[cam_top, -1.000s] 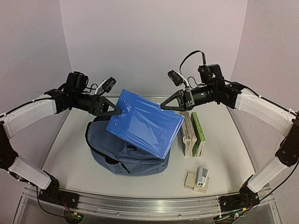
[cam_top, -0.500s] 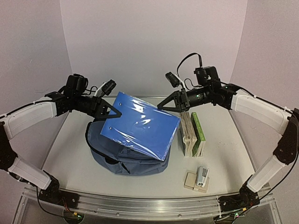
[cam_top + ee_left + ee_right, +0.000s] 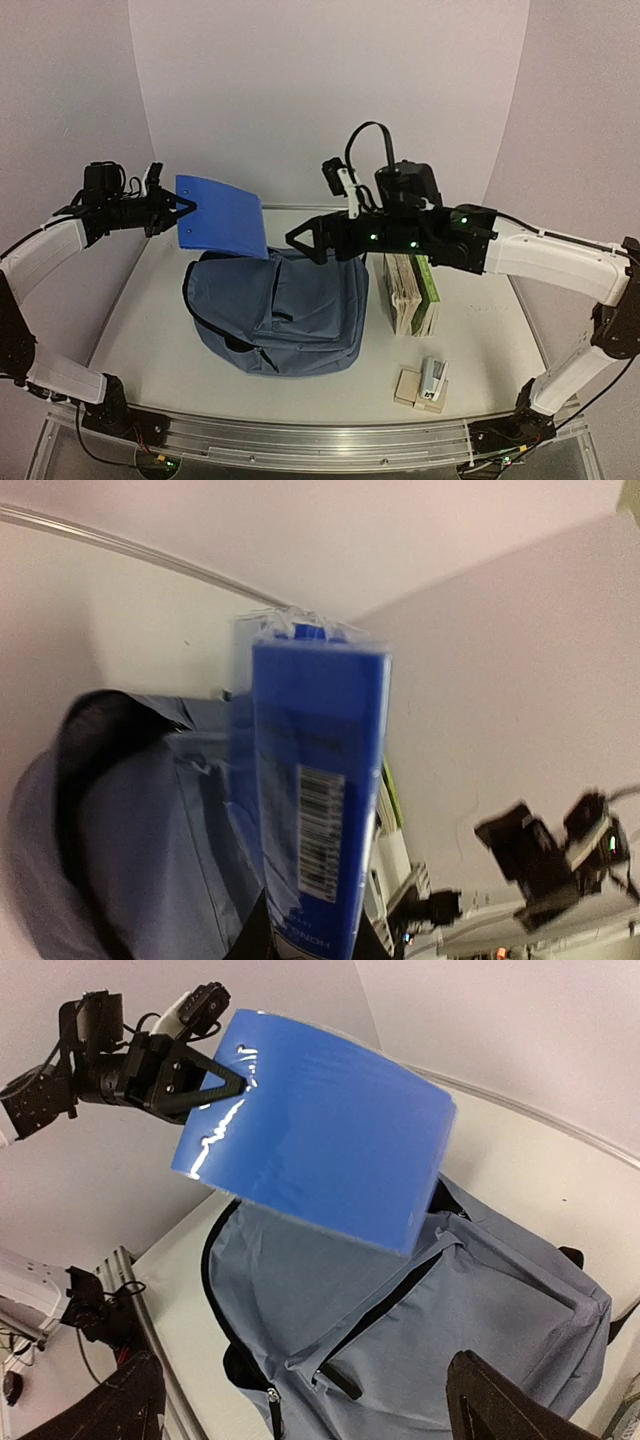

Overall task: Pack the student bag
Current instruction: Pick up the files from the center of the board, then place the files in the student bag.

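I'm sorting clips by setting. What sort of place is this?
Likely a robotics lab test cell: a white table boxed in by plain walls, two robot arms on a metal rail, a student bag as prop.

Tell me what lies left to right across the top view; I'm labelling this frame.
Left pincer → blue folder → right pincer → stack of books. The student bag spans beneath folder and right pincer, so it's left out.

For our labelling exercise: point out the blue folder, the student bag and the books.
blue folder (image 3: 222,212): top view, middle of its cover.
student bag (image 3: 300,312): top view, front fabric panel.
books (image 3: 426,290): top view, green cover.
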